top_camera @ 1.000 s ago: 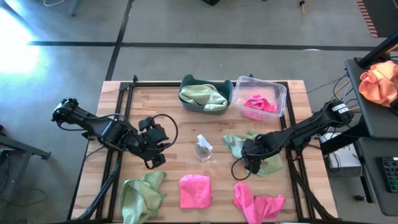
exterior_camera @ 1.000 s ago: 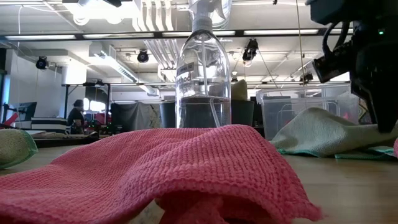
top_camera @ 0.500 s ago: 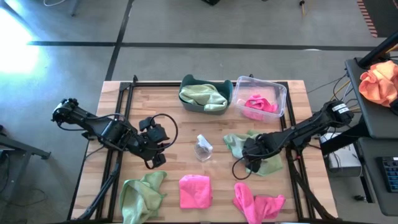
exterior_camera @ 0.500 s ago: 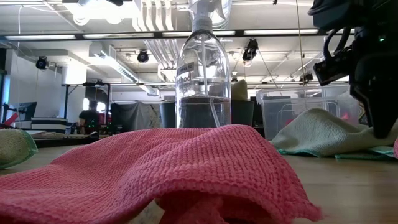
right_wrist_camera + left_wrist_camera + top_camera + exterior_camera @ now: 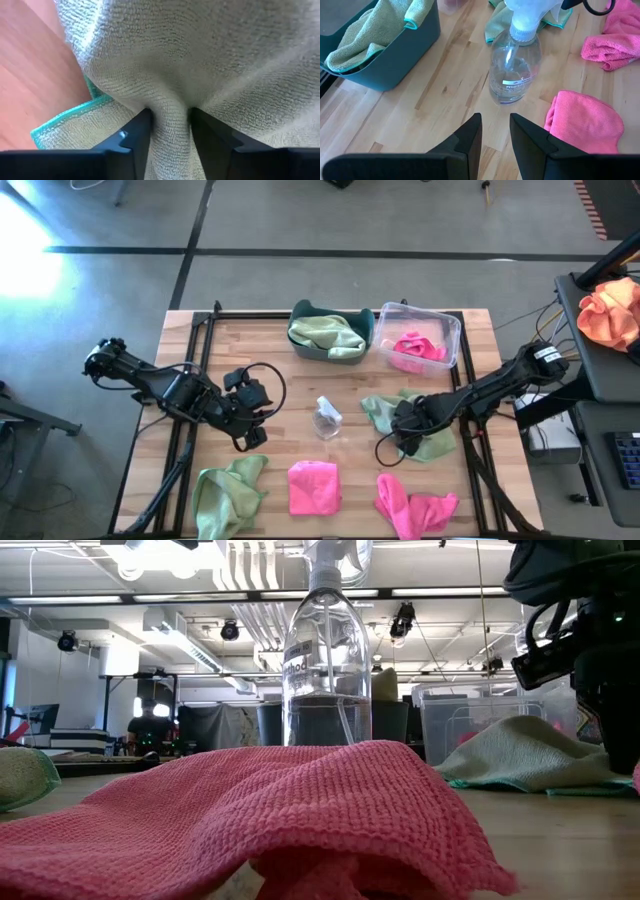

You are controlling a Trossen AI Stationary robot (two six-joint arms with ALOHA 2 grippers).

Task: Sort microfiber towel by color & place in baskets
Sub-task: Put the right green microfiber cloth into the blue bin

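The green towel (image 5: 385,412) lies at about four o'clock from the table's centre, and my right gripper (image 5: 169,117) pinches a fold of it between its fingers. I judge this the pick-up step; next I must lift it toward the teal basket (image 5: 303,345) at twelve o'clock, while my left gripper (image 5: 495,131) waits at nine o'clock, partly parted and holding nothing.

The right gripper (image 5: 169,131) has sunk onto the green towel (image 5: 200,60) at the table's four o'clock and its fingers (image 5: 134,136) have narrowed, pinching a fold of cloth that a second ago lay loose.
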